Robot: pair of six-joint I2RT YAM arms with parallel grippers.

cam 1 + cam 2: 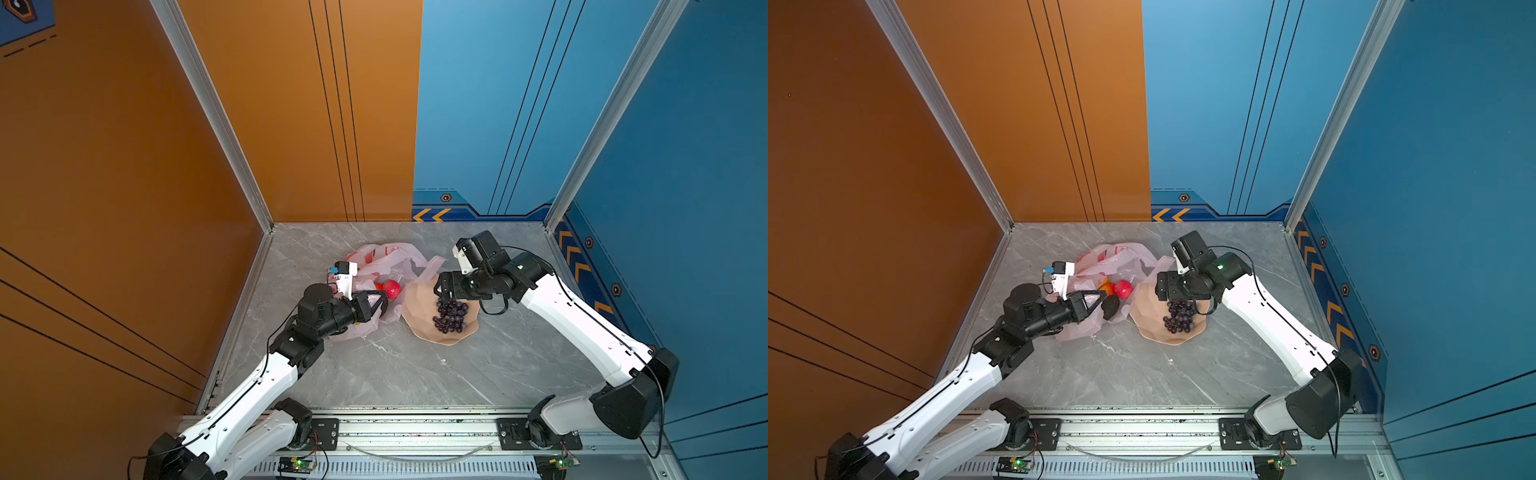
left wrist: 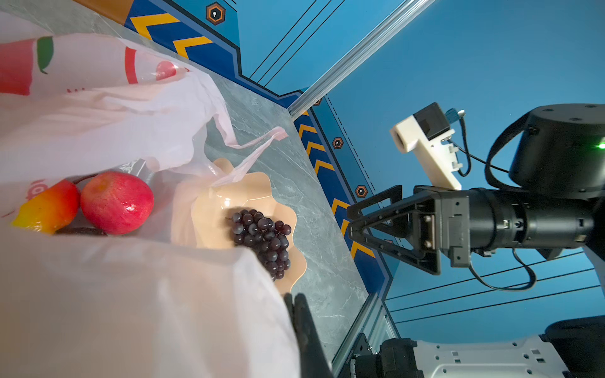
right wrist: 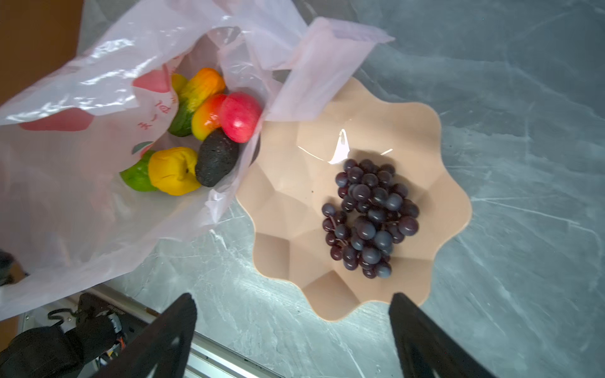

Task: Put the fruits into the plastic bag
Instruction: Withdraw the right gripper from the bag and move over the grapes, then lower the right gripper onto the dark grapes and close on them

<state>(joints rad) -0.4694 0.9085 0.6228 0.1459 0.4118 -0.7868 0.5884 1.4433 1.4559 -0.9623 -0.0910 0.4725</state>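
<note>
The pale-pink plastic bag [image 1: 386,257] [image 3: 65,183] lies open on the marble table. My left gripper [image 1: 383,300] [image 2: 293,296] is shut on its near rim and holds the mouth up. Inside lie a red apple [image 3: 240,116] [image 2: 117,203], a red-yellow mango [image 3: 206,116], a dark avocado [image 3: 216,158], and yellow and green fruits [image 3: 173,170]. The purple grape bunch [image 1: 451,316] [image 3: 370,216] rests in the peach bowl [image 3: 294,183] right of the bag. My right gripper [image 1: 444,291] [image 3: 293,297] hangs open over the bowl's edge, holding nothing.
A bag handle [image 3: 327,49] drapes over the bowl's far rim. The orange wall stands close on the left, the blue wall on the right. An aluminium rail [image 1: 415,432] runs along the table's front edge.
</note>
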